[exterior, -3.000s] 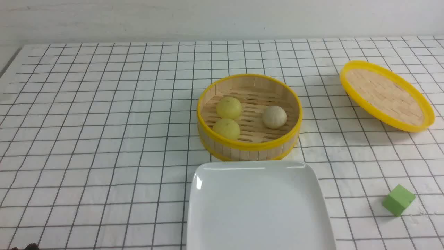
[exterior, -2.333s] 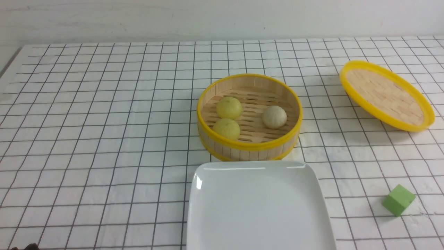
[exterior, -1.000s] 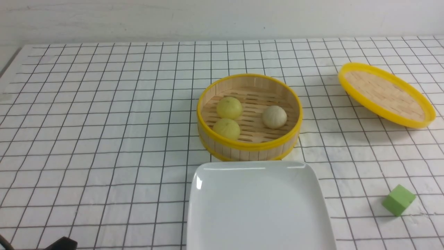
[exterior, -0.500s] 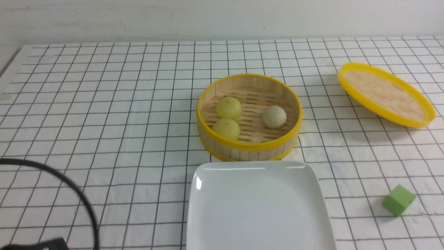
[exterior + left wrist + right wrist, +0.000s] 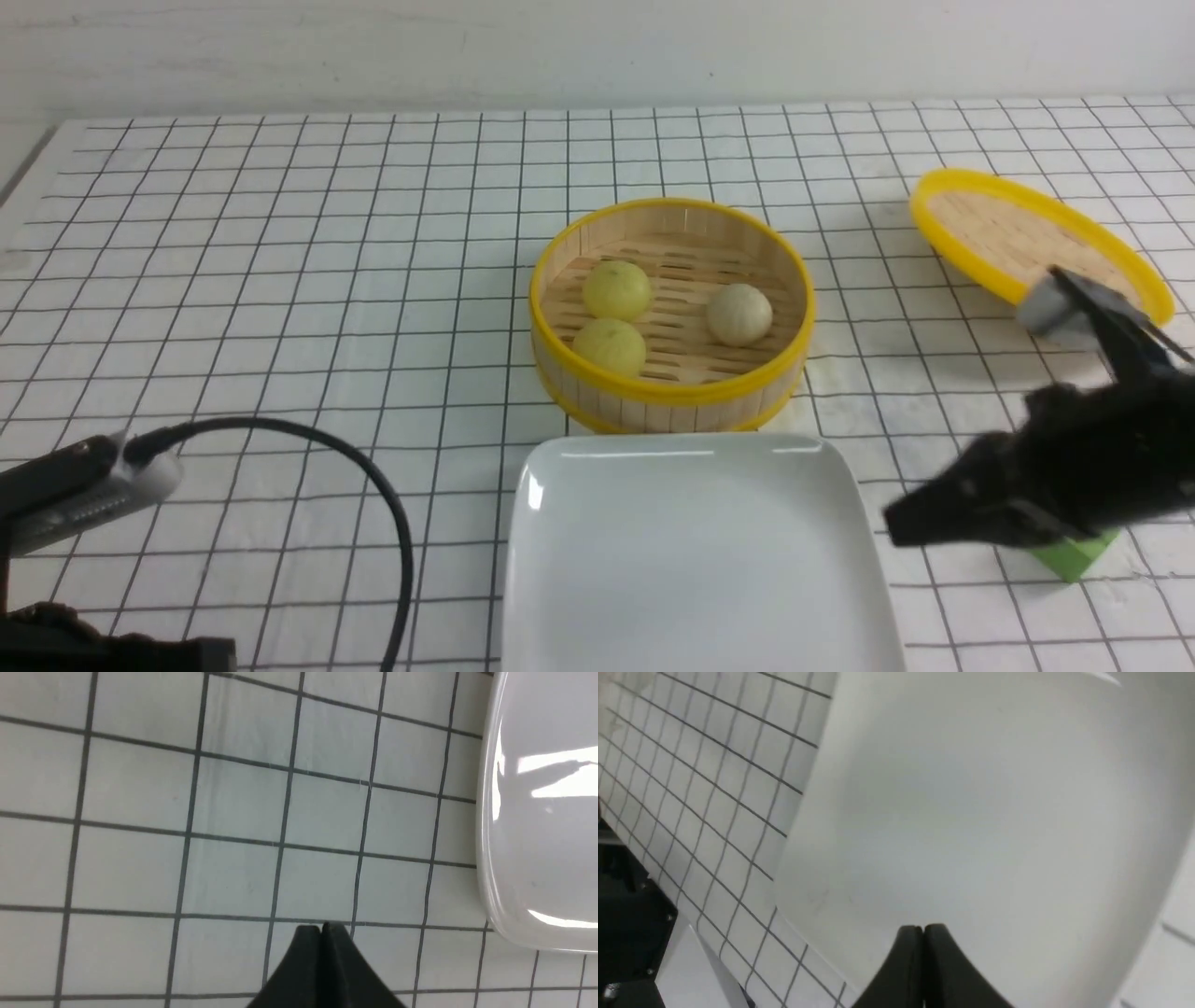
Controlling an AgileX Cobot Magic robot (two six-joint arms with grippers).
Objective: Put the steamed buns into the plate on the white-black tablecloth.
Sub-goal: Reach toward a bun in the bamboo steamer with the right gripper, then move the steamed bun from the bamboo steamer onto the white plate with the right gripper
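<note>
Resting in the steamer, three steamed buns; left gripper and right gripper both closed, empty

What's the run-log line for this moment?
phase: pre-grasp | left gripper: shut, empty, above tablecloth | right gripper: shut, empty, near plate | steamed buns: three in steamer | plate: bare
</note>
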